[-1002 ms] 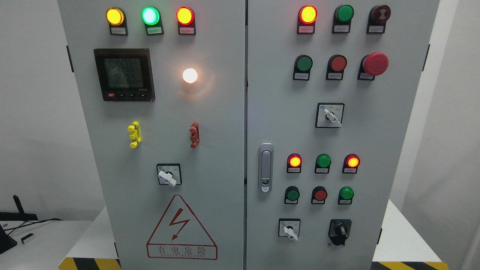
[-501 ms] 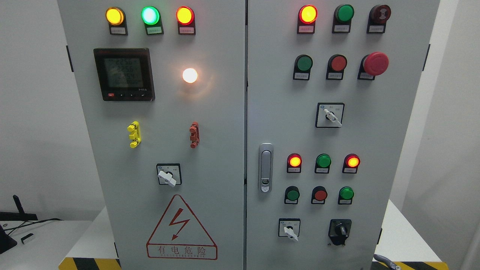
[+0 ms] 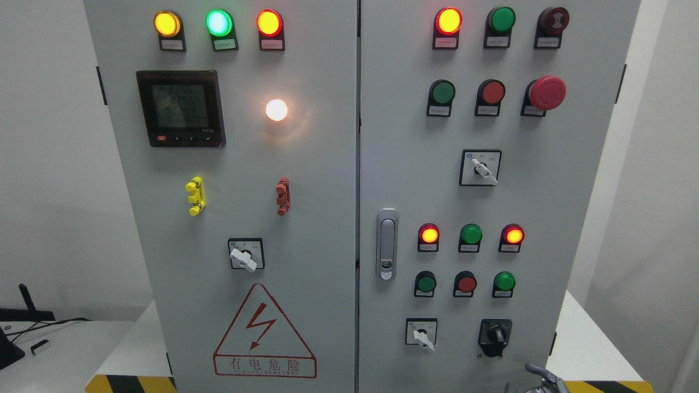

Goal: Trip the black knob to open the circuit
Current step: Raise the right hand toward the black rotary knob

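Cabinet (image 3: 306, 180): grey, two doors, lamps lit on both.
Surface (image 3: 590, 349): white, under the cabinet.
Knob (image 3: 495, 334): black, lower right of the right door, pointer near upright.
Right hand (image 3: 540, 377): tip shows at the bottom edge, just below the knob, apart from it; fingers' state cannot be told.

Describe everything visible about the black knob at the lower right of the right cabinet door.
The black knob is a small rotary switch with a raised grip bar bearing a pale mark, seated on a dark, rounded square base that looks like plastic. It sits flat on the grey right door, at the bottom of the panel, right of a white-levered selector switch and below a green button. Nothing touches it; the right hand shows just below, apart from it.
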